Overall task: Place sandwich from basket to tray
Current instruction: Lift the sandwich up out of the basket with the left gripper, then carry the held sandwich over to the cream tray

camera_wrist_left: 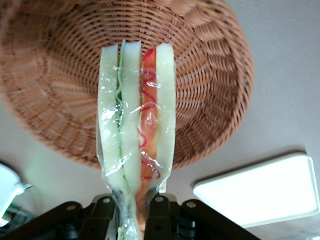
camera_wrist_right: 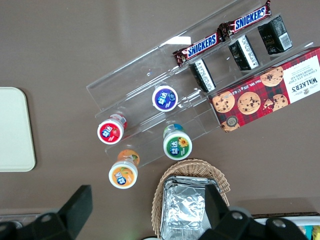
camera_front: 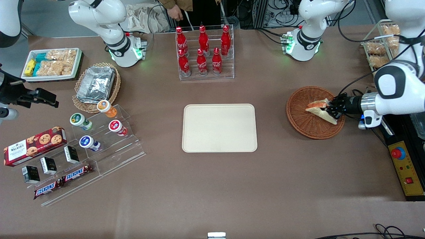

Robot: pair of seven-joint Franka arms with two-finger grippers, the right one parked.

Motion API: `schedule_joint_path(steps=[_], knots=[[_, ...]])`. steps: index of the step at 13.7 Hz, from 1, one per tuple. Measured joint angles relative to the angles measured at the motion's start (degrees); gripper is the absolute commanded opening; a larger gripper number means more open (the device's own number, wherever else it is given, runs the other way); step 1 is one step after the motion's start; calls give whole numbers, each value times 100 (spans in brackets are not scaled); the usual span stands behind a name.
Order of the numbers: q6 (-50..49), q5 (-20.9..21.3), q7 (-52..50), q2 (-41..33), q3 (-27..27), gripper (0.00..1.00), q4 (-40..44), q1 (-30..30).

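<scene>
Clear plastic wrap is crinkling around the sandwich (camera_wrist_left: pixel 137 120), and the gripper (camera_wrist_left: pixel 136 212) is clamping its fingers (camera_wrist_left: pixel 159 207) on the wedge's wrapped edge, holding it just above the basket (camera_wrist_left: pixel 210 65). In the front view the sandwich (camera_front: pixel 321 110) is hanging over the middle of the basket, seemingly lifted off the weave. It looks light and soft: bread that will squash if pinched hard, film that may slip, so the wrapped edge now being held seems the sensible place to hold. Going near to far, a small white box and black cables are lying on the brown surface (camera_front: pixel 212 192) closest to the front camera; then comes the tray (camera_front: pixel 219 127), bare and waiting, well apart from the basket toward the parked arm's end. The stretch between them is looking open. Farther back, the rack of red bottles (camera_front: pixel 203 53) is standing upright, clear of the likely route across.
</scene>
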Motion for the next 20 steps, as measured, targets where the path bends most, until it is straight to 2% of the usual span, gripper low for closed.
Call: schedule_joint_path(steps=[6,11,15,20], knots=[[-1844,400,-164,-87,0,20,1819,1],[-2306,437,-149,-85,-70,20,2663,-96],[-2307,439,-130,42,-110,21,2809,-842],[-2222,511,-130,612,-138,23,3144,-1939]])
